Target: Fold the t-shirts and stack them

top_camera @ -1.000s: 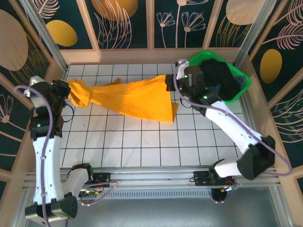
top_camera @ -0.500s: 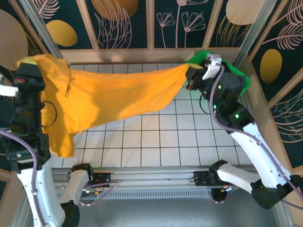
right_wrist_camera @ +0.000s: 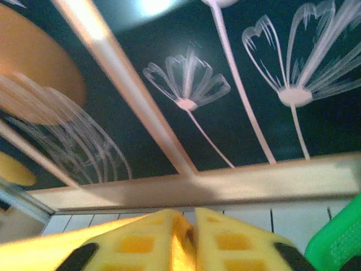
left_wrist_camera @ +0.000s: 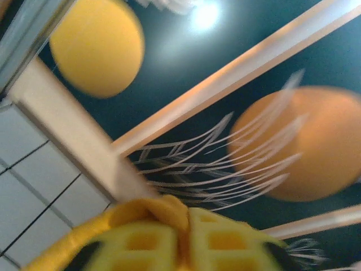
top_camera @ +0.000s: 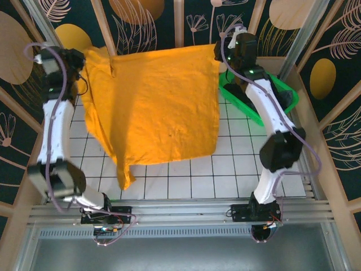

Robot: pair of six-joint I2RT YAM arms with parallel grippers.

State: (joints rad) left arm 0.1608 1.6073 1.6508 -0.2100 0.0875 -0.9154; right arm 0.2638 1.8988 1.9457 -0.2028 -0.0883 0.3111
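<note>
A mustard orange-yellow t-shirt [top_camera: 152,107] hangs spread out like a sheet over the tiled table, held by its top edge near the back wall. My left gripper [top_camera: 84,56] is shut on its upper left corner, and my right gripper [top_camera: 217,53] on its upper right corner. The shirt's lower edge droops to the left, with a tail of cloth low at the front left. In the left wrist view orange cloth [left_wrist_camera: 169,212] is pinched between the yellow lattice fingers of the left gripper [left_wrist_camera: 186,220]. In the right wrist view a fold of cloth [right_wrist_camera: 183,231] sits in the right gripper [right_wrist_camera: 192,220].
A green basket [top_camera: 237,93] stands at the back right under my right arm, its rim [right_wrist_camera: 338,243] also close to the right fingers. Wooden-framed dark panels wall in the back and sides. White tiles [top_camera: 225,169] lie bare at the front right.
Both arms rose and swung toward the back wall. The shirt, bunched and stretched low between them a second ago, now hangs wide open.
</note>
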